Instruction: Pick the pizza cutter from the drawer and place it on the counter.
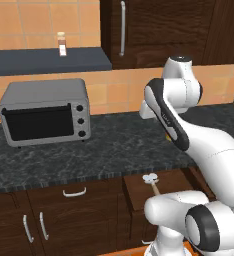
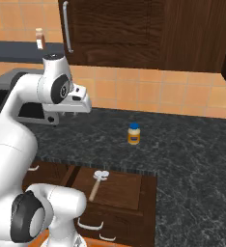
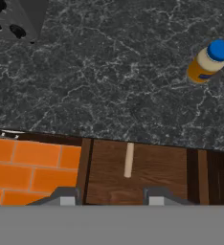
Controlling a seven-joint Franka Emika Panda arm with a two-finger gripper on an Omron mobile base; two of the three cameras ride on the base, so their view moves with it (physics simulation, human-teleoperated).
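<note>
The dark wood drawer stands pulled out below the counter. On its flat bottom lies the pizza cutter, silver wheel toward the counter, tan handle toward the robot. In the hand view only its handle shows; the counter edge hides the wheel. My gripper hangs high over the counter's front edge, above the drawer. It is open, with nothing between its fingertips.
A yellow jar with a blue cap stands on the counter behind the drawer. A grey toaster oven sits at the counter's left. A small bottle stands on the dark blue wall shelf. Orange floor tiles show left of the drawer.
</note>
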